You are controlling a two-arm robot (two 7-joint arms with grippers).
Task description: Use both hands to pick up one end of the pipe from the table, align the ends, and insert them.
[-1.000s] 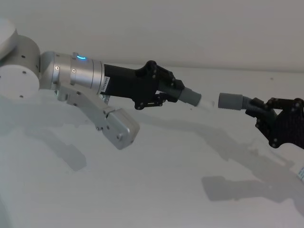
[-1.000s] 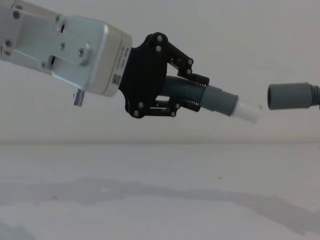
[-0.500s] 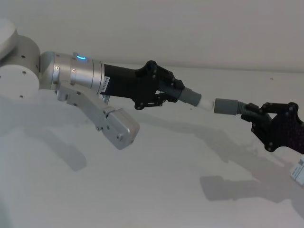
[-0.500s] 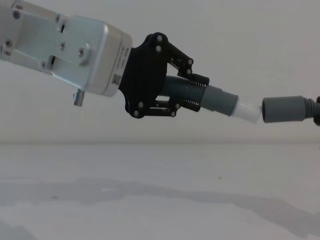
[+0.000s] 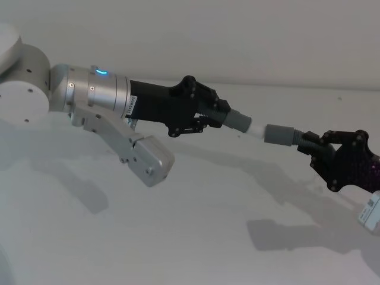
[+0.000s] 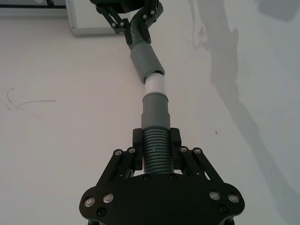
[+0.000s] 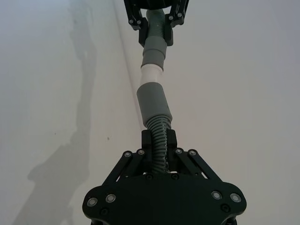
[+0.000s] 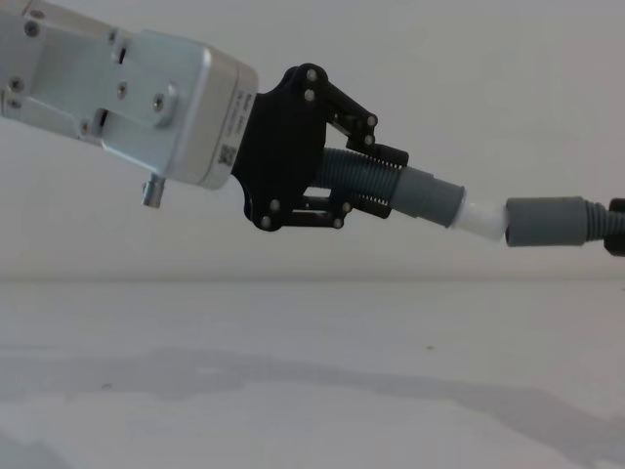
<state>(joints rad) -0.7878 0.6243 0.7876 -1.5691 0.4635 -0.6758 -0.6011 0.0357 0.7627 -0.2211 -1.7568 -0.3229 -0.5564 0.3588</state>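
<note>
Both pipe pieces hang above the white table [image 5: 178, 237]. My left gripper [image 5: 221, 113] is shut on the ribbed middle of the left piece [image 8: 356, 182]. Its grey cuff [image 8: 430, 198] ends in a white tip [image 8: 483, 219]. My right gripper [image 5: 314, 144] is shut on the ribbed part of the other piece, whose grey socket [image 5: 279, 134] points left. The tip meets the socket's mouth, almost in line; the white tip [image 6: 153, 85] still shows between the cuffs. In the wrist views, the left gripper [image 6: 156, 140] and right gripper [image 7: 159, 140] each clamp their hose.
The left arm's silver wrist housing [image 5: 95, 95] reaches in from the left, high over the table. Shadows of both arms lie on the table [image 8: 293, 391]. A plain pale wall stands behind.
The right gripper has carried the socket leftwards, closing the gap until it reached the white tip. The left gripper and its piece have stayed still.
</note>
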